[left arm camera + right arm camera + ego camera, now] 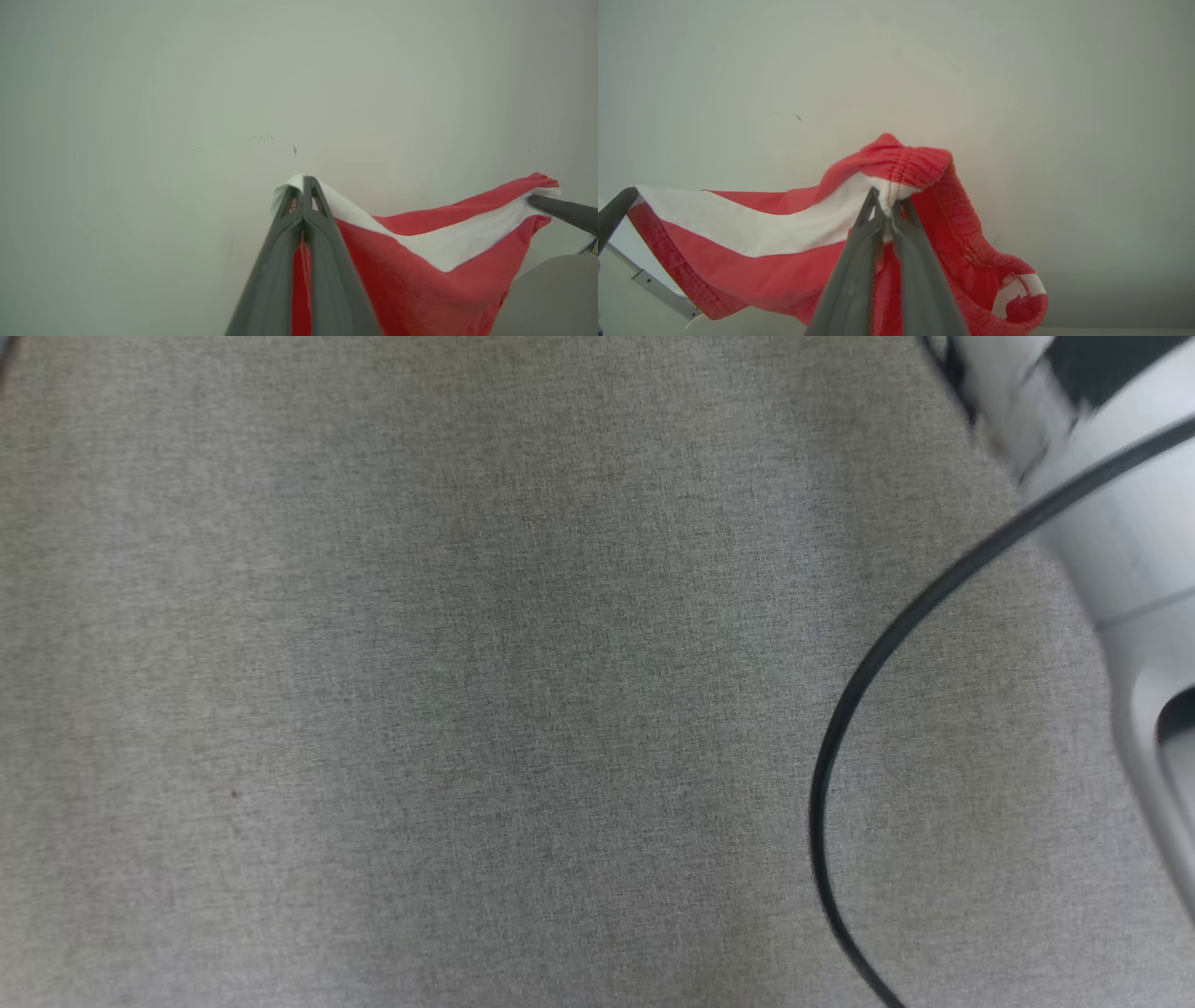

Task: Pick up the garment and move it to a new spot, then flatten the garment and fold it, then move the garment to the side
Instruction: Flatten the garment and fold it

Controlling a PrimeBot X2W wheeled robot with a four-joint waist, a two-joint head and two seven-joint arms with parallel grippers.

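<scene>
Under my head camera there is a flat grey cloth surface (467,709) with a fine weave. A black cable (868,681) bends across the right side of that picture. My pale forearm (1130,541) is at the upper right, and it looks a bit blurry. In both wrist pictures there is a plain pale wall (187,93) with a few tiny dark specks on it. A thin metal bar (658,287) pokes in at the lower left of the right wrist picture. A round grey shape (551,298) sits at the lower right of the left wrist picture. I cannot tell what it is.

The garment (738,266) is red with a wide white stripe. It is up in the air and hangs between my two grippers, sagging a little in the middle. One end has a bunched stretchy band that flops over to the right.

My left gripper (303,186) is in the lower middle of its picture. Its fingers are pressed together on a white corner of the garment. My right gripper (888,203) is in the lower middle of its picture. Its fingers are squeezed on the white stripe, just under the bunched red band. Each gripper's dark tip also shows at the far edge of the other wrist picture, pinching its end of the garment.
</scene>
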